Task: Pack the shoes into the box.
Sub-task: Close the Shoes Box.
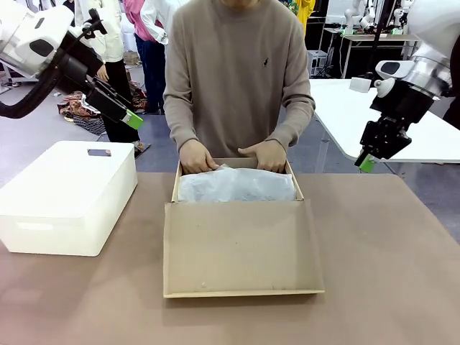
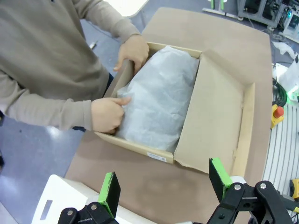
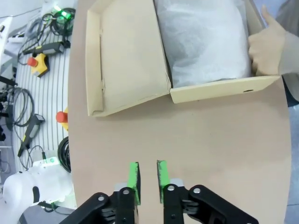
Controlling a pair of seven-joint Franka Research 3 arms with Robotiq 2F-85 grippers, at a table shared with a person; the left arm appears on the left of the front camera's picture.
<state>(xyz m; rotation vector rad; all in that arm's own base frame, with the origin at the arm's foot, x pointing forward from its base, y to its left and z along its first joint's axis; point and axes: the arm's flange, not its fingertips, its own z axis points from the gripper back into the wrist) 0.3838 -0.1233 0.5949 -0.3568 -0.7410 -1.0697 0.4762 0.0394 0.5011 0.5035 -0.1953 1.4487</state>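
Your left gripper (image 2: 166, 184): fingers wide apart, empty, raised near table's (image 1: 381, 244) far-left corner.
Your right gripper (image 3: 148, 175): pads a narrow gap apart, empty.
Box (image 1: 175, 188): middle of far edge, lid flat toward near edge, tissue paper (image 1: 237, 185) covering the inside, person's hands (image 1: 196, 157) on far rim.

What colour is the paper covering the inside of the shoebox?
White, faintly bluish; the tissue paper shows best in the left wrist view.

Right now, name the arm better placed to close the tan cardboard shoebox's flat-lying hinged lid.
Left, probably: the left gripper faces the open box with jaws wide, ready to take the lid edge. The right gripper has jaws barely apart and would need reopening.
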